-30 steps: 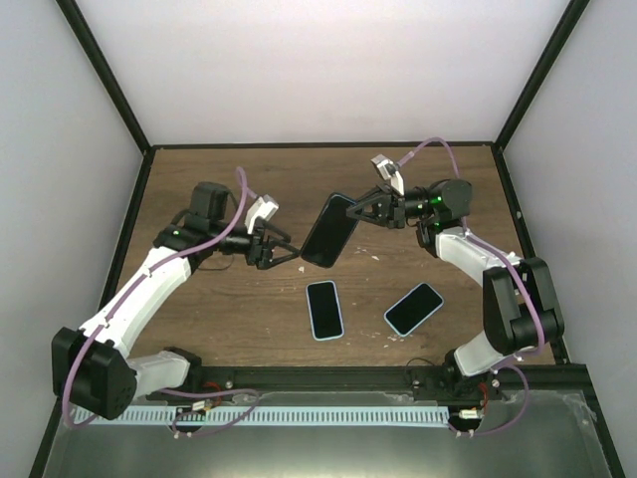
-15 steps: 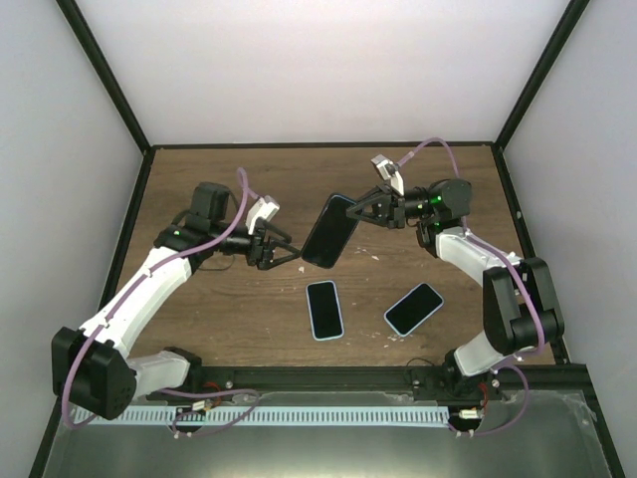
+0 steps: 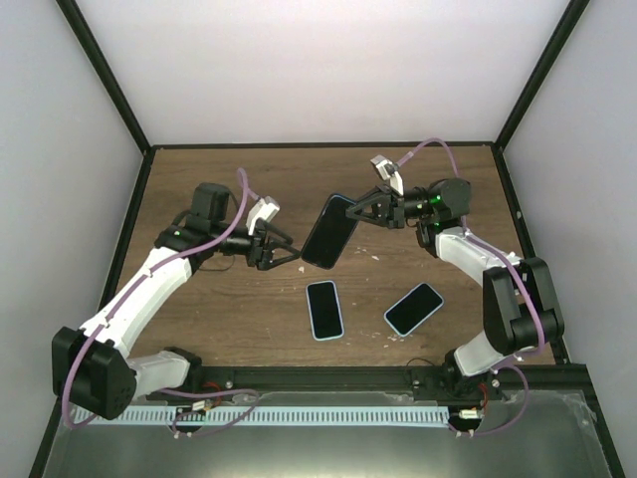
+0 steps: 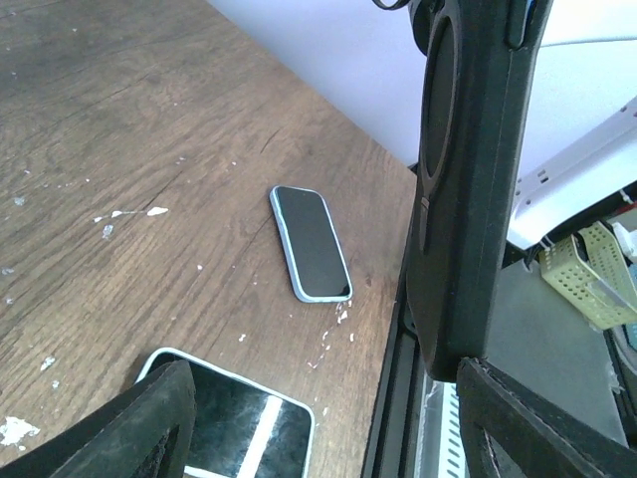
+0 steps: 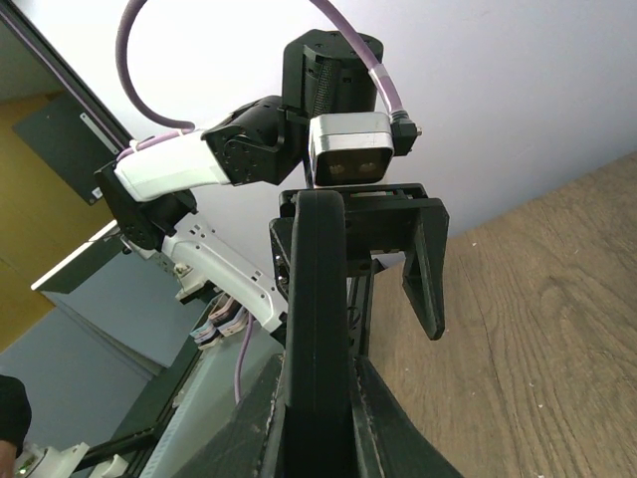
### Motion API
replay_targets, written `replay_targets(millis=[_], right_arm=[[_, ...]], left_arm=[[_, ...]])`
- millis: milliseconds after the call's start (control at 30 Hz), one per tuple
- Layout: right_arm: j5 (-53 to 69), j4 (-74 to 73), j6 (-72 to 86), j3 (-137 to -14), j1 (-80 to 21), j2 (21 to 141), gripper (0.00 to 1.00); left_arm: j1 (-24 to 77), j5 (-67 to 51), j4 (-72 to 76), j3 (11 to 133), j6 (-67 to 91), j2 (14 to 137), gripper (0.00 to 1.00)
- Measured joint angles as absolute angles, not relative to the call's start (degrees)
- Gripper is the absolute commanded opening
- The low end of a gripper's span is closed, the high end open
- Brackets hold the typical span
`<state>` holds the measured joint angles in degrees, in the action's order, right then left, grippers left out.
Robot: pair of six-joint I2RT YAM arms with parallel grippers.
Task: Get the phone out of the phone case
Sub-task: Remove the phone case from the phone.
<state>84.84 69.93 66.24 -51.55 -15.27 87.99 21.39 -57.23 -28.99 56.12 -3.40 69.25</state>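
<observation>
A black phone case with the phone in it [image 3: 328,231] hangs tilted in the air over the middle of the table. My right gripper [image 3: 364,212] is shut on its upper right edge; in the right wrist view the case's edge [image 5: 317,299] runs up between the fingers [image 5: 318,423]. My left gripper [image 3: 287,251] is open just left of the case's lower end. In the left wrist view the case [image 4: 468,189] stands just beyond the right finger [image 4: 542,428], not gripped. The left gripper also shows behind the case in the right wrist view [image 5: 398,234].
Two phones in light blue cases lie screen up on the wooden table, one near the middle [image 3: 324,309] [image 4: 224,423] and one to its right [image 3: 413,309] [image 4: 311,242]. White flecks dot the wood. A black frame rail [image 3: 328,376] runs along the table's near edge.
My left gripper has shifted very slightly to the right. The right gripper and the black case have stayed where they were.
</observation>
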Motion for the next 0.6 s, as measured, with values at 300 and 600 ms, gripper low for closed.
replay_targets(millis=[300, 600], right_arm=[[84.77, 69.91, 66.26, -51.48, -15.31, 87.99, 0.01], [84.62, 69.87, 66.24, -51.18, -15.35, 87.99, 0.01]], left_arm=[[21.43, -58.39, -28.75, 55.86, -3.44, 69.25, 0.69], [21.47, -58.50, -28.77, 55.70, -3.90, 69.25, 0.71]])
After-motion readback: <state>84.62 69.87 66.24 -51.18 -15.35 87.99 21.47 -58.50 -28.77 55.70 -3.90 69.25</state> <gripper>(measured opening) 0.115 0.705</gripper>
